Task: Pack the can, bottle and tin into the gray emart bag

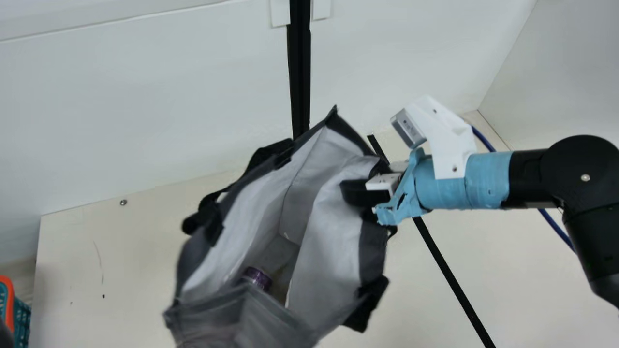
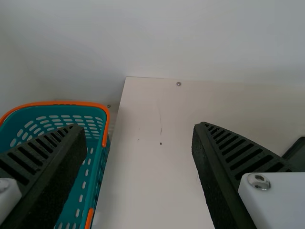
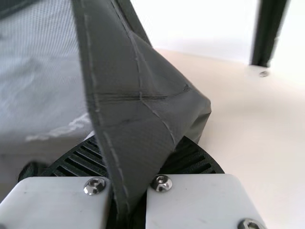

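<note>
Right wrist view: the bag (image 3: 121, 102), presumably limp, is suitably clamped at its hem by the right end effector (image 3: 138, 145). The left end effector (image 2: 138, 128) is spread wide, empty.

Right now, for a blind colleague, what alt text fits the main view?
Open gray bag over a cream table, its edge pinched in the right gripper, with a purple item inside. A teal and orange basket sits at lower left.

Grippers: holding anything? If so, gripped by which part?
Right gripper: the gray bag, pinched at the upper edge of one side wall, at its open mouth. Left gripper: nothing, fingers apart.
</note>
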Robot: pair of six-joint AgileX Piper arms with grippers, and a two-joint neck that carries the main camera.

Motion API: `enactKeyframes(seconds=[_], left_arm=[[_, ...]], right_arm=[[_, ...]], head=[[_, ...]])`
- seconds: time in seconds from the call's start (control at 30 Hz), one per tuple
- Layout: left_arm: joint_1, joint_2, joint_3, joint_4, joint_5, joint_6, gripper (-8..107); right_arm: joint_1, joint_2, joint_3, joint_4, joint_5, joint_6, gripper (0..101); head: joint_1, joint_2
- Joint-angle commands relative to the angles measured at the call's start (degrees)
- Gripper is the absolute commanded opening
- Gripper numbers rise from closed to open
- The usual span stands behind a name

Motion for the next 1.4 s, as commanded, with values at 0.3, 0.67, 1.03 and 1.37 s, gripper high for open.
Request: enactKeyframes(seconds=[0.3,0.67,1.03,1.37], left_arm=[[0.0,0.0,0.0,0.0,0.0,0.0,90],[0.0,0.0,0.0,0.0,0.0,0.0,90],[0.0,0.0,0.0,0.0,0.0,0.0,90],[0.0,0.0,0.0,0.0,0.0,0.0,90]], right_arm=[[-4.4,2.3,-5.9,-1.6,-0.3,2.1,0],[-9.8,4.4,-9.8,-5.4,-1.1,5.7,0],[-18.5,7.1,-13.0,-7.1,-1.0,7.1,0],[-27.0,10.1,-17.0,-7.6,0.0,6.7,0]], head=[[-1.3,-0.1],[-1.3,-0.1],[-1.3,-0.1],[-1.3,-0.1]])
